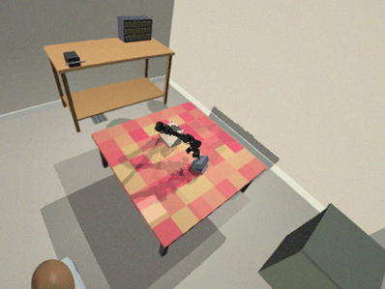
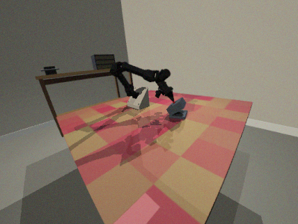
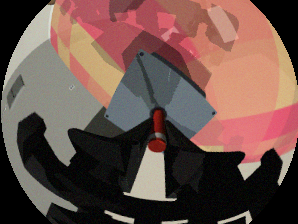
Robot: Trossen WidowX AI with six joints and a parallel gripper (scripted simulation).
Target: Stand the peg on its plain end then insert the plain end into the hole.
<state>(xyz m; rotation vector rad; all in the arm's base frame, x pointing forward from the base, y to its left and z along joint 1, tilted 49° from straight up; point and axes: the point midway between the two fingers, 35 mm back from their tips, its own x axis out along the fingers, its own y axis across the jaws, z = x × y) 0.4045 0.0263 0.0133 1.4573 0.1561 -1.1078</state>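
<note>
Left to right in the top view. Beyond the left corner of the bench (image 1: 186,188) (image 2: 188,170) (image 3: 245,75): a wooden worktable (image 1: 106,53) (image 2: 69,74), with a small dark device (image 1: 72,59) (image 2: 50,70) near one end and a drawer unit (image 1: 137,29) (image 2: 104,62) farther right.

On the bench, nearer the far corner than the near one: a pale wedge-shaped block (image 1: 169,140) (image 2: 142,99), close by the foot of the black arm (image 2: 139,71); contact between block and foot impossible to tell. Next, the arm, bent from there toward the right-hand part of the bench, with the claw (image 1: 198,156) (image 2: 173,101) (image 3: 158,121) slanting down to the blue-grey sloped panel (image 1: 200,164) (image 2: 177,105) (image 3: 125,100).

Panel inward from all four bench edges, tilted above a flat foot (image 2: 178,116). Claw narrow, closed around the red peg (image 3: 158,122). Peg in line with the panel's hole, plain end at or inside the opening, white-banded end outward, toward the wrist camera; depth of insertion impossible to tell.

Off the bench, beyond the edge between near and right corners: a large grey-green box (image 1: 348,248).
</note>
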